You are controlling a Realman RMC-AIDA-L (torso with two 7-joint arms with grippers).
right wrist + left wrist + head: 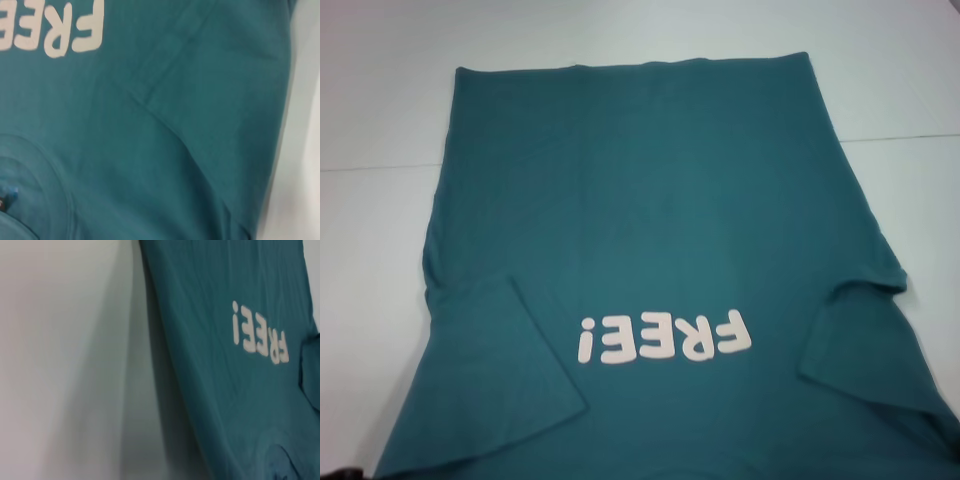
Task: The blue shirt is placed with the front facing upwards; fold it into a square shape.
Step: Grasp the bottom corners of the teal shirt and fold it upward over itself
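The large teal-blue short-sleeved cotton T-shirt [650,210] is shown spread flat, front upwards, on the pale white surface [380,110]. The hem lies at the far edge and the collar end lies nearest the robot, so that the pale pink "FREE!" print [665,338] is read upside down in the head view. Both short sleeves are seen folded inwards onto the body of the garment: the left sleeve [495,375] is laid over the left side, just beside the print, and the right sleeve [865,350] over the right side. A faint seam line in the surface is crossed by the far part of the shirt.

In the left wrist view, the shirt's side edge [165,365] is seen running along bare surface [60,360], with the print [260,337] further in and part of the round collar [277,465] at the picture's margin. In the right wrist view, the folded edge of the right sleeve [165,120] is seen as a diagonal crease beside the letters [60,30], with the collar curve [45,175] close by and a strip of surface [300,150] beyond the cloth.

Neither the left pincer nor the right pincer is shown in any view, so whether each is open or closed cannot be told.
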